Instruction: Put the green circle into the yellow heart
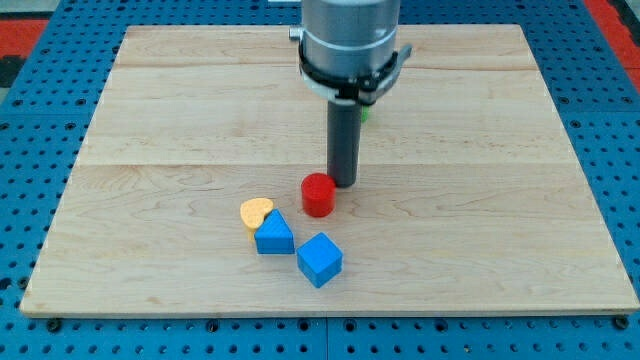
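Observation:
The yellow heart (255, 211) lies left of the board's middle, towards the view's bottom. Only a small green sliver (366, 113) shows at the right edge of the arm, above the middle; the arm hides the rest of this green block, so I cannot make out its shape. My tip (345, 184) rests on the board well below that sliver. It sits just to the upper right of a red cylinder (318, 194), touching or almost touching it. The yellow heart is to the left of and below my tip.
A blue block (274, 235) touches the yellow heart's lower right side. A blue cube (320, 259) lies just right of and below it. The wooden board (500, 250) rests on a blue perforated table.

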